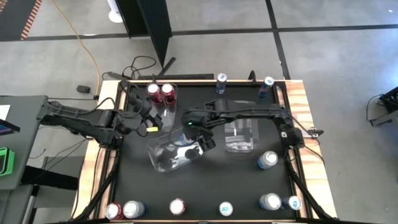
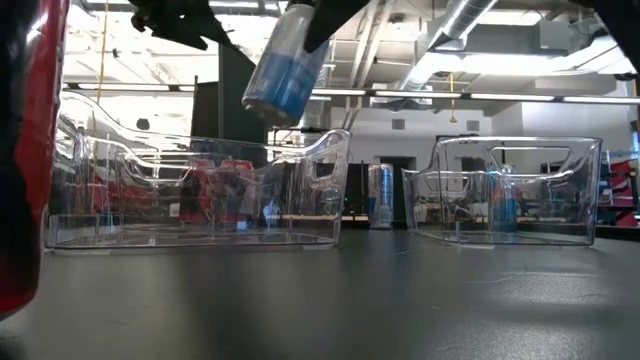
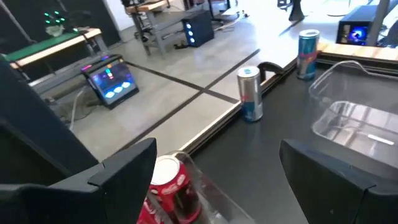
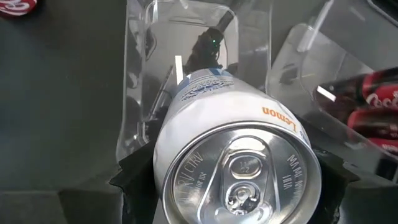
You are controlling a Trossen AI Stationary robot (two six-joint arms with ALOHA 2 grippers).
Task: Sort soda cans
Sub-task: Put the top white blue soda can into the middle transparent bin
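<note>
My right gripper (image 1: pixel 198 144) is shut on a silver-white and light blue can (image 2: pixel 285 70). It hangs over the middle clear bin (image 1: pixel 163 158). My left gripper (image 1: pixel 151 122) is open and touches nothing. It hovers by the far-left bin (image 1: pixel 168 107), which holds two red cans (image 1: pixel 160 93); one red can (image 3: pixel 169 185) shows between its fingers. A third bin (image 1: pixel 241 135) stands to the right. Two dark blue cans (image 1: pixel 221 79) (image 1: pixel 268 82) stand at the far edge. Several more cans stand along the near edge (image 1: pixel 177 206) and at the right (image 1: pixel 267 160). My right gripper pinches the silver-white can by its side wall near the top (image 4: pixel 180 155), one finger (image 4: pixel 134 180) on each side. The fingers reach down from above. The can is lifted clear and tilted above the middle bin, with its silver top (image 4: pixel 239 177) toward the wrist camera.
A red can (image 2: pixel 25 150) stands very close to the low camera at the near left edge. The raised wooden rim (image 1: pixel 298 106) borders the black table. Bare tabletop lies between the bins and the near row of cans.
</note>
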